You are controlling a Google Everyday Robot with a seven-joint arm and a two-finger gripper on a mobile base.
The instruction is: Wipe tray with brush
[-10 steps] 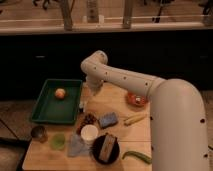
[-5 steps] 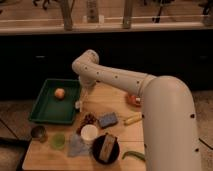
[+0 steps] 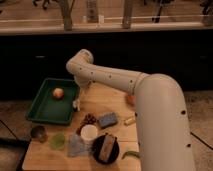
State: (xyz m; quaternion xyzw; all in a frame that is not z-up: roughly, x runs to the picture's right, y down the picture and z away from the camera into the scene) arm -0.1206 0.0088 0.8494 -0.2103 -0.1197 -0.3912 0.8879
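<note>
One dark-green tray at the left of the table, long axis roughly front to back, holding an orange ball. Lies immediately left of the gripper, poised at its right rim. Cannot tell the grip state, nor surely place the brush.

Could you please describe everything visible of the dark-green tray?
The large, shallow, dark-green rectangular tray, plastic by its look, has a raised rim and lies flat on the left rear part of the pale wooden table. Inside, towards the back, lies one small round orange-pink object; the rest of its floor looks bare. The robot's gripper hangs at its right rim; whether they touch cannot be told.
</note>
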